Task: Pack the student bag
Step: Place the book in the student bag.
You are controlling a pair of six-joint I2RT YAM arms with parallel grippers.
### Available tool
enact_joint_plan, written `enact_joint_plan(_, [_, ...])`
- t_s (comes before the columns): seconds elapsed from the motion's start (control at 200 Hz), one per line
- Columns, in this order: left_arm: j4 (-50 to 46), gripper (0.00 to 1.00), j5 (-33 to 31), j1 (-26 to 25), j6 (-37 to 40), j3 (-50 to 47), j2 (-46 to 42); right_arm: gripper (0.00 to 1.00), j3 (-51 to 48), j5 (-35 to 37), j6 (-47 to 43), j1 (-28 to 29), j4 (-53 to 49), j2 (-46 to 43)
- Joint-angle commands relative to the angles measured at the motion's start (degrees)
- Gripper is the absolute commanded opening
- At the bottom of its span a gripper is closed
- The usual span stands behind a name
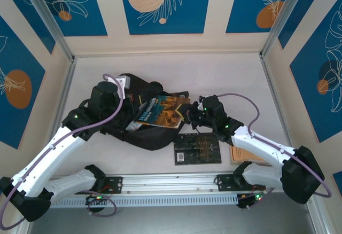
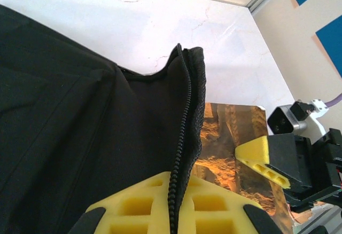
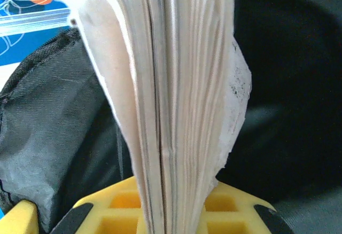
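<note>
**Top view.** We see the student bag (image 1: 140,130) lying on the white bench (image 1: 230,79), left of centre, between the two arms. The left fingers (image 1: 128,101) sit at the bag's upper edge. The right fingers (image 1: 186,115) hold the right end of a blue-and-orange book (image 1: 160,111), which lies tilted over the bag. A flat black book (image 1: 197,148) rests on the bench just beside the bag, at its near right, apart from both arms.

**Left wrist view.** The yellow left fingers (image 2: 189,188) are pressed together on the bag's zipper edge (image 2: 184,111), which stands up as a flap of black fabric. Beyond the flap we see the glossy cover of the blue-and-orange book (image 2: 224,138), with the right fingers (image 2: 256,156) at its edge.

**Right wrist view.** The right fingers (image 3: 214,207) pinch the blue-and-orange book (image 3: 176,84) by its page edges. The pages stand upright and fan slightly. We see the bag's black fabric (image 3: 53,127) on both sides of the book.
</note>
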Motion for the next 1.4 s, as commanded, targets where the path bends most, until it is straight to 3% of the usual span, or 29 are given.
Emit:
enact_joint_plan(0.0, [1.6,0.0,1.5,0.03,1.56,3.31,-0.37,0.0,4.12,1.48,0.6,1.34,8.78,0.84])
enact_joint_plan(0.28, [1.35,0.0,1.55,0.03,2.0,5.49,2.33,0.0,6.84,3.72,0.82,3.88,15.7,7.06])
enact_joint_plan(0.435, [1.24,0.0,1.81,0.04,1.68,8.26,4.37,0.0,5.83,7.51,-1.18,5.14,24.8,11.45])
enact_joint_plan(0.67, [1.6,0.0,1.44,0.16,1.48,10.56,6.24,0.0,7.79,4.24,-2.75,6.22,41.39,24.1])
enact_joint_plan(0.985, [3.59,0.0,1.95,0.14,2.95,9.28,8.13,0.0,16.92,0.59,-3.05,7.21,38.07,39.3])
enact_joint_plan(1.095, [4.0,0.0,1.44,0.35,2.95,8.83,8.5,0.23,22.94,-1.95,-6.2,7.16,25.8,40.65])
enact_joint_plan(1.23, [3.47,0.0,0.51,0.79,3.22,8.57,8.69,0.43,26.5,-3.87,-11.26,6.46,15.75,39.31])
enact_joint_plan(1.395, [2.57,0.0,-2.2,2.12,3.57,6.55,7.68,0.59,24.01,-3.1,-16.05,5.2,8.49,32.96])
